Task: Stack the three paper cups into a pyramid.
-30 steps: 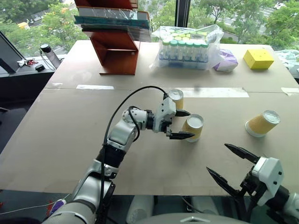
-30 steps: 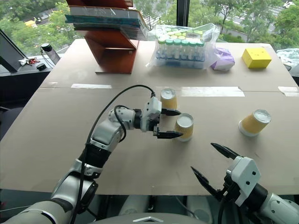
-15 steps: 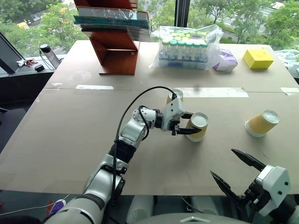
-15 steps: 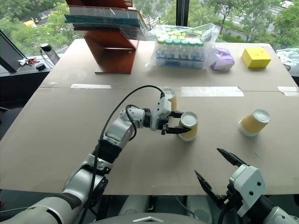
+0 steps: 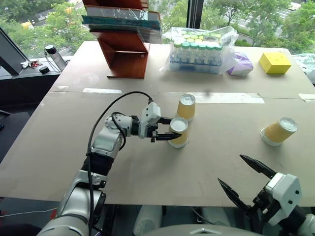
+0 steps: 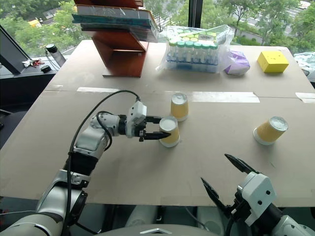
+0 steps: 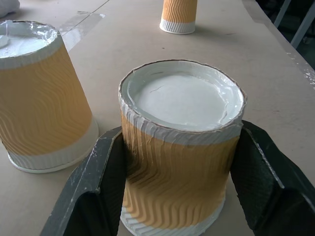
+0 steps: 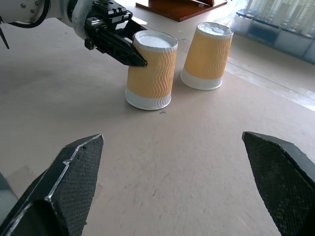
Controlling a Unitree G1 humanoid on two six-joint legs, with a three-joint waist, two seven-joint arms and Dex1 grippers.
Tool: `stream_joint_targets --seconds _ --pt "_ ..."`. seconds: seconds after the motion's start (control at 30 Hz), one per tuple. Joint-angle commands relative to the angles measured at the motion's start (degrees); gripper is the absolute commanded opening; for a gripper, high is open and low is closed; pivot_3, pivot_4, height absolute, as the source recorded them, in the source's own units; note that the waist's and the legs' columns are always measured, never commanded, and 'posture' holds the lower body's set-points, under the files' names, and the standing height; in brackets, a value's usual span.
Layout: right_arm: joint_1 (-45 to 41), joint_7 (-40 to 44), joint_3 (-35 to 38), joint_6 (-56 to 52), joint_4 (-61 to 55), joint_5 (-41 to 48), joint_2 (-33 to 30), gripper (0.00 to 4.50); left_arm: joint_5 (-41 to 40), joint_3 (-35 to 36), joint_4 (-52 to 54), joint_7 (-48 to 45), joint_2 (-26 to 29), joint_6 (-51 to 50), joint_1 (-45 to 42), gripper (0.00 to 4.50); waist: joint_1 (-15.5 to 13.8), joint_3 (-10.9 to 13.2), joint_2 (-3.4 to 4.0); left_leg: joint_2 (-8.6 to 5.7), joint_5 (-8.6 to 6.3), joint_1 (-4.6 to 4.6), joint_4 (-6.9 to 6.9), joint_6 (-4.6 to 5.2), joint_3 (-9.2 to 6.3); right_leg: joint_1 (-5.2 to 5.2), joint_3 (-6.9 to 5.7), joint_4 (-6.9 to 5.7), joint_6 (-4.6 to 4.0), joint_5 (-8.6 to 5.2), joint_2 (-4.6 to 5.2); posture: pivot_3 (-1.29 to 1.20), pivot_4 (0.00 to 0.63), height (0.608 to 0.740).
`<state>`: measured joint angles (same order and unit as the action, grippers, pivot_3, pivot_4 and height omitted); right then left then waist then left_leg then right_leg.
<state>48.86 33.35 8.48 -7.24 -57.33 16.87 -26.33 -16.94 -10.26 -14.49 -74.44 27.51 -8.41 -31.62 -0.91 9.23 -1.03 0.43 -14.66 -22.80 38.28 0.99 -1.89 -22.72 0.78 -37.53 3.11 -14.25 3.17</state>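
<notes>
Three yellow-orange ribbed paper cups stand upside down on the brown table (image 5: 74, 142). My left gripper (image 5: 172, 130) is shut on the middle cup (image 5: 179, 133), one black finger on each side of it (image 7: 96, 187); its rim looks level with the table top. The second cup (image 5: 186, 107) stands just behind it, a small gap between them (image 8: 207, 56). The third cup (image 5: 279, 131) stands alone far to the right. My right gripper (image 5: 230, 169) hangs open near the table's front edge, with nothing between its fingers (image 8: 74, 177).
At the back of the table stand a red-brown shelf (image 5: 124, 51), a clear bag of green-capped vials (image 5: 199, 48), a purple-white pouch (image 5: 240, 66) and a yellow box (image 5: 274, 62). A dark bottle (image 5: 52, 56) sits on the ledge at left.
My left gripper closed on the middle cup and moved it leftward, so that it now sits just in front of the second cup. The right gripper stayed open in place.
</notes>
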Motion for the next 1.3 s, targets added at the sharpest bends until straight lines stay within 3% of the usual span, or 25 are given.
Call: stream_joint_targets --seconds 0.03,0.2,0.27,0.3,0.33,0.4,0.63,0.8,0.97,1.3 --pt "-0.21 0.22 0.06 1.24 -0.56 0.43 -0.03 4.50 0.26 0.78 1.59 0.60 0.35 1.66 0.70 2.39 0.11 0.00 0.00 0.00 0.00 0.01 0.00 0.00 0.00 0.00 0.00 -0.01 0.00 0.00 -0.02 0.00 0.150 0.740" --pt "-0.17 0.72 0.97 1.38 -0.20 1.00 -0.31 4.50 0.54 0.01 1.24 1.34 -0.79 2.31 1.01 2.39 0.10 0.00 0.00 0.00 0.00 0.04 -0.01 0.00 -0.01 0.00 -0.01 -0.07 0.00 0.00 -0.06 0.00 0.150 0.740" --pt "0.10 0.92 1.68 1.43 -0.30 1.40 -0.40 4.50 0.77 -0.06 1.15 1.26 -0.77 2.85 1.29 3.40 0.11 0.00 0.01 0.00 0.00 0.04 0.00 0.00 0.00 0.00 0.00 -0.06 0.00 0.00 -0.05 0.00 0.150 0.740" --pt "0.20 1.02 1.95 1.45 -0.28 1.51 -0.41 4.50 0.85 -0.05 1.08 1.22 -0.71 2.96 1.41 3.57 0.12 0.00 0.01 0.00 0.00 0.04 0.00 0.00 0.01 0.00 0.01 -0.06 0.00 0.00 -0.05 0.00 0.150 0.740" --pt "0.34 1.16 2.25 1.50 -0.21 1.61 -0.41 4.50 0.95 0.03 1.01 1.23 -0.66 3.16 1.55 4.20 0.13 0.00 0.00 -0.01 0.00 0.04 0.00 0.00 0.02 0.00 0.02 -0.06 0.00 0.00 -0.05 0.00 0.150 0.740" --pt "0.57 1.03 3.00 1.35 -0.09 1.79 -0.10 4.50 0.83 0.54 1.18 1.55 -0.57 3.02 1.89 4.47 0.13 0.00 0.01 -0.02 0.00 0.04 -0.01 0.00 0.01 0.00 0.01 -0.06 0.00 0.00 -0.05 0.00 0.150 0.740" --pt "-5.03 -8.08 9.46 -3.22 0.99 4.67 4.79 4.50 -4.60 5.87 5.04 -1.06 4.03 -0.27 6.00 4.47 0.48 0.00 0.01 0.10 0.00 0.06 -0.01 0.00 0.02 -0.03 0.03 -0.08 -0.01 0.01 -0.06 0.00 0.150 0.740" --pt "-15.69 -20.04 16.44 -10.19 7.49 -3.93 6.52 4.50 -10.72 12.18 8.54 -4.12 7.74 -0.45 11.69 4.47 0.34 0.00 0.02 0.12 0.00 0.08 -0.03 0.00 0.08 -0.05 0.10 -0.10 -0.03 0.01 -0.03 0.00 0.150 0.740" --pt "-26.03 -24.44 19.57 -19.46 13.01 -3.09 5.34 4.50 -22.50 15.05 20.62 -8.53 12.54 -11.90 14.39 4.47 0.01 0.03 0.06 0.11 0.00 0.02 -0.04 0.00 0.02 -0.05 0.04 -0.09 -0.05 0.01 0.00 0.00 0.150 0.740" --pt "-43.29 -26.55 21.90 -30.76 24.81 1.70 4.00 4.50 -30.83 18.36 32.99 -0.81 13.33 -20.52 13.41 4.47 1.06 0.03 0.17 0.04 0.00 0.11 -0.09 0.00 0.09 -0.05 0.12 -0.16 0.00 0.04 -0.08 0.00 0.150 0.740"
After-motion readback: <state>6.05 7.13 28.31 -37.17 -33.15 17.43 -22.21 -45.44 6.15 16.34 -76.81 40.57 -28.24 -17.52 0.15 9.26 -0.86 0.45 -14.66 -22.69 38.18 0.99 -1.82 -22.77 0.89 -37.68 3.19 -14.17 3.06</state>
